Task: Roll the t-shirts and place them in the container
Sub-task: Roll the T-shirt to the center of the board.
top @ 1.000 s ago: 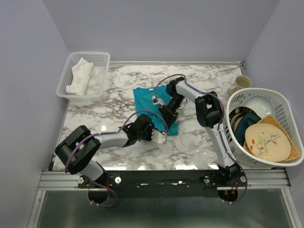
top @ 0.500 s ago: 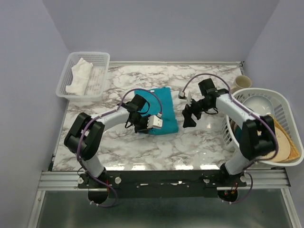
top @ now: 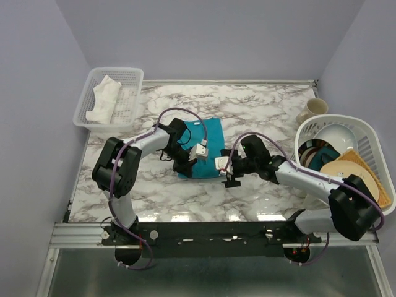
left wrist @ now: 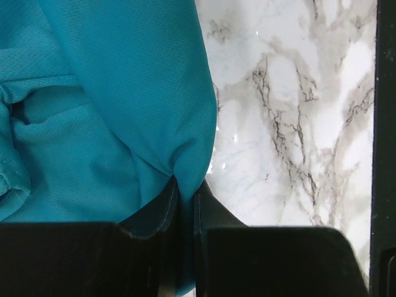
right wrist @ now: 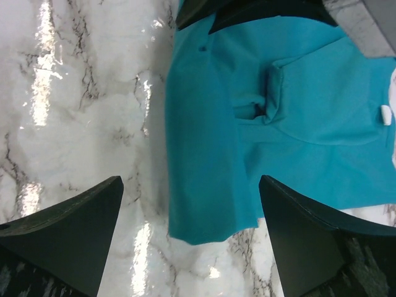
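Teal t-shirt (top: 213, 136) — folded, creased — seemingly nipped by left pincer (left wrist: 185, 197).

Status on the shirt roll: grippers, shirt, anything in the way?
Left gripper shut on t-shirt edge. Right gripper open over its corner. Fabric folded, flat on table. Dish basket and tray off to the sides, apart from it.

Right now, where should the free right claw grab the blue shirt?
Probably the t-shirt at its loose corner nearest the open right gripper, coming from its right side: that edge lies free on the marble table, while the left gripper pinches the left edge.
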